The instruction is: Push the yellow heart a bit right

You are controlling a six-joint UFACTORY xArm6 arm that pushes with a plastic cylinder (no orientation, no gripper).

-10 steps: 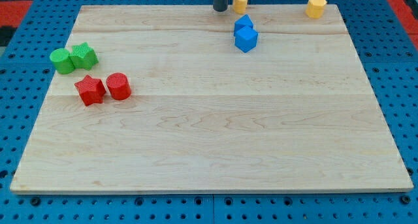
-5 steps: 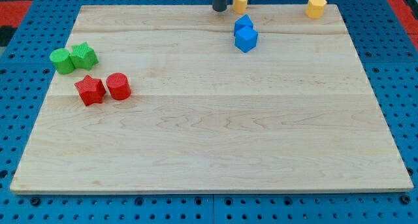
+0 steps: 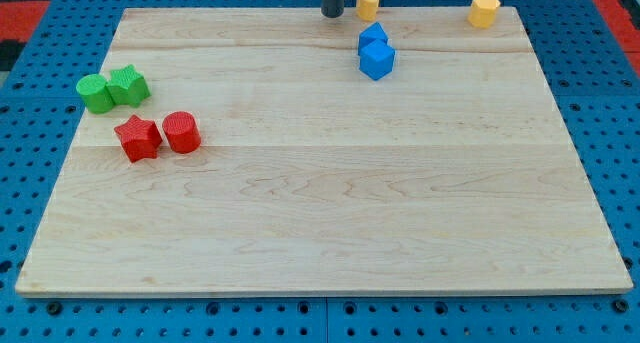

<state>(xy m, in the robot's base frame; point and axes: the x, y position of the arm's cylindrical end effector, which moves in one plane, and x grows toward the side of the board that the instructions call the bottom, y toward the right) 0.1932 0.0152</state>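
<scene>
The yellow heart [image 3: 368, 2] sits at the top edge of the wooden board [image 3: 320, 203], a little right of the middle. My tip [image 3: 331, 14] stands on the board's top edge just left of the heart, with a small gap between them. A second yellow block, a hexagon [image 3: 484, 10], lies at the view's top right corner of the board.
Two blue blocks [image 3: 375, 51] touch each other just below the heart. At the view's left lie a green cylinder [image 3: 96, 93] and a green star [image 3: 128, 84], with a red star [image 3: 137, 138] and a red cylinder [image 3: 182, 132] below them.
My tip has shifted slightly to the left, away from the yellow heart. No block has moved.
</scene>
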